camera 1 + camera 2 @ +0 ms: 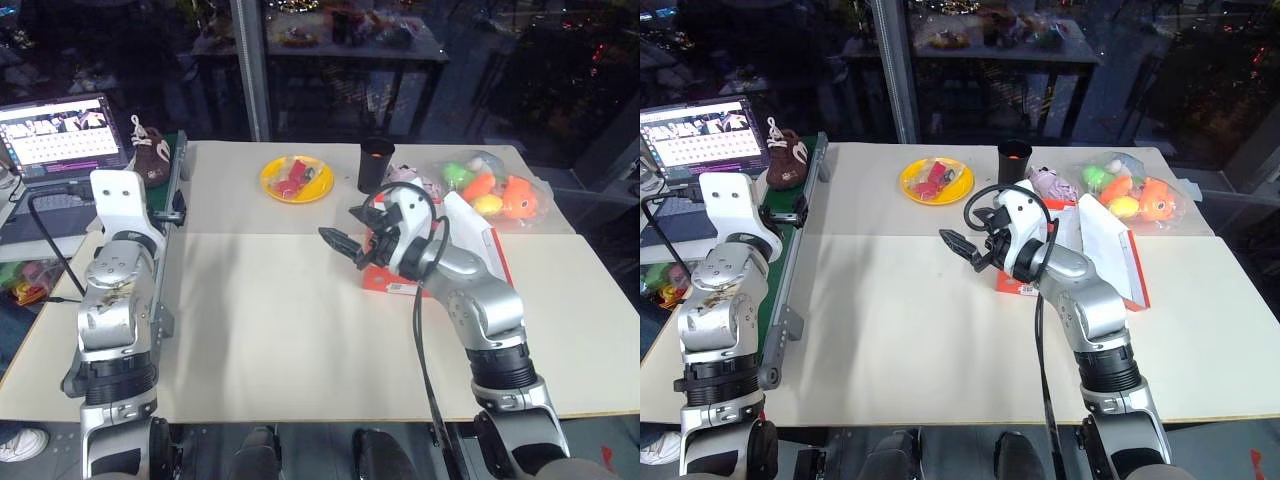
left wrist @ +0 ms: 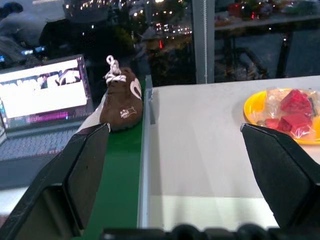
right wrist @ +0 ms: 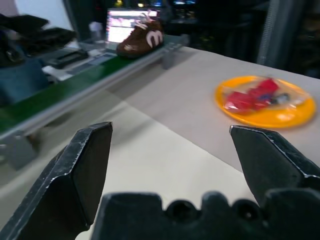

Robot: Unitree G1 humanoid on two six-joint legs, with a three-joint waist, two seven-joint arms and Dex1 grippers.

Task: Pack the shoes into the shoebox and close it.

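Observation:
One dark brown shoe (image 2: 121,100) with pale laces lies at the far end of a green belt (image 2: 117,180), beside the table's left edge; it also shows as the shoe (image 1: 150,157). My left gripper (image 2: 185,170) is open and empty, pointing level toward the shoe from well short of it. The orange-red shoebox (image 1: 1108,245) stands at mid-right with its white-lined lid up, partly hidden by my right arm. My right gripper (image 1: 338,243) hovers open and empty just left of the box, pointing toward the table's left side.
A yellow plate (image 1: 297,178) with wrapped red pieces sits at the back centre, a black cup (image 1: 377,165) next to it. A pink plush (image 1: 1048,183) and a clear bag of toys (image 1: 495,192) lie behind the box. A laptop (image 1: 62,135) stands beyond the belt.

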